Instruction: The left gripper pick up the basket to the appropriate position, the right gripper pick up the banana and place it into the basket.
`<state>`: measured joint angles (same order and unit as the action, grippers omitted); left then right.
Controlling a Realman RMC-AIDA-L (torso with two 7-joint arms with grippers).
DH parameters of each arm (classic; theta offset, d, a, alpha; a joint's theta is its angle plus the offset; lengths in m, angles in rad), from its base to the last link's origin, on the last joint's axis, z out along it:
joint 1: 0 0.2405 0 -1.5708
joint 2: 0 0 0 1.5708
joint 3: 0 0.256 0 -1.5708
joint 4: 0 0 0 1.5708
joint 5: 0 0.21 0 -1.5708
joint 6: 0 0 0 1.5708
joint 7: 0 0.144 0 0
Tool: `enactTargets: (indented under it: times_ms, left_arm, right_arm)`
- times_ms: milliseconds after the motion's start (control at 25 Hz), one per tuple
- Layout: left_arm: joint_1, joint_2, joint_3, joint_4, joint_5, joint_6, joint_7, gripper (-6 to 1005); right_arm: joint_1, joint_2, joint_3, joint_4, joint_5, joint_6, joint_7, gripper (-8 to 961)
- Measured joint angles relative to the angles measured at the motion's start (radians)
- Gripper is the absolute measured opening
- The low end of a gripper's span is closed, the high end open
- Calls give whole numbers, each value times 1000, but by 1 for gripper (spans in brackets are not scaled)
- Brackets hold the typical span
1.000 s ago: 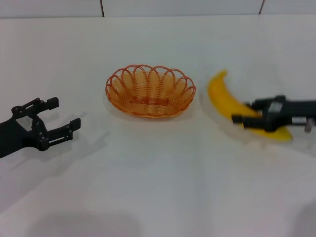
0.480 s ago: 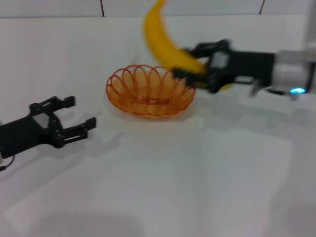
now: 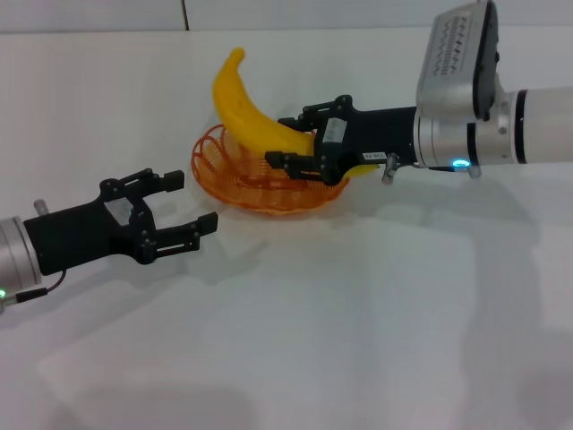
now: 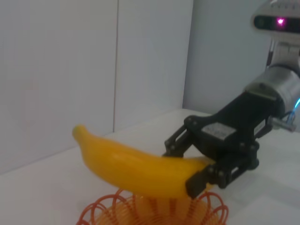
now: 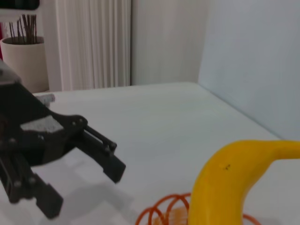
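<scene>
Right gripper [image 3: 288, 141] pinches the banana [image 3: 251, 112] above the basket [image 3: 235, 184] on the table; left gripper [image 3: 179, 202] spread just beside it. Advise lowering level, releasing only once seated

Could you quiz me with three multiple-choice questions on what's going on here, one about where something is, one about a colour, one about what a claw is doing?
1. Where is the banana?
A. Held above the basket
B. Lying on the table
C. In the left gripper

2. What colour is the basket?
A. Blue
B. Orange
C. White

3. How is the left gripper?
A. Shut on the basket
B. Shut on the banana
C. Open, holding nothing

Answers: 1 A, the right gripper grips it over the basket. 2 B, its wire loops are orange. 3 C, its fingers are spread, short of the basket's rim.
</scene>
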<state>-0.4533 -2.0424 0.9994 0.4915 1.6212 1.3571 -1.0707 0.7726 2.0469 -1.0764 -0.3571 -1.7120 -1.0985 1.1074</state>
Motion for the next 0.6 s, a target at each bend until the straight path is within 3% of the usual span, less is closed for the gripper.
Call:
enactTargets:
  times_ms: [240,400,480,600]
  left_arm:
    - [3,1,1,1,-5,7,0,849]
    - [18,3,-5,3,-5,7,0,849]
    - [35,5,-10,12,-5,7,0,849]
    - [53,5,-18,22,-6,7,1,849]
  right_arm:
    - [2,1,-94,-6,7,77,94,569]
    - [-17,-6,-98,-48,67,-6,105,614]
    - [-65,-11,-91,-117,102,-87,113,645]
    - [-192,-21,-80,-269,131,-201,134,690]
